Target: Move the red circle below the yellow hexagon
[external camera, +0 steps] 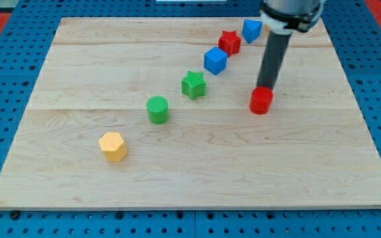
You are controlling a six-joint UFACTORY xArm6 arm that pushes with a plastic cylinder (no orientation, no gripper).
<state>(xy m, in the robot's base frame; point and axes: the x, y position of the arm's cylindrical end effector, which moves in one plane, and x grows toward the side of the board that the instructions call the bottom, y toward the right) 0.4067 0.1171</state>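
Red circle [261, 100] sits on the wooden bench [197, 172], right of centre, well apart from the yellow hexagon [113, 146], which lies near the view's lower left. Task hardly begun, by my reading: the circle is higher in the view than the hexagon and far to its right; it must travel leftward and downward, ending under the hexagon near the bench's bottom edge.

My tip [267, 88] rests at the circle's upper rear edge, touching or just beside it; contact cannot be confirmed. No claw on this rig, only the dark rod, so nothing to report as spread or pinching.

Circle is a short upright cylinder, flat face up. Round in plan, so no long axis along the bench and no heading to speak of; its only axis stands vertical.

Other blocks run in a diagonal from green cylinder [157, 109] through green star [193, 85], blue cube [215, 61], red star [229, 42], to a second blue block [251, 30] at the top. The line lies left of the circle; a downward-left path should pass below it.
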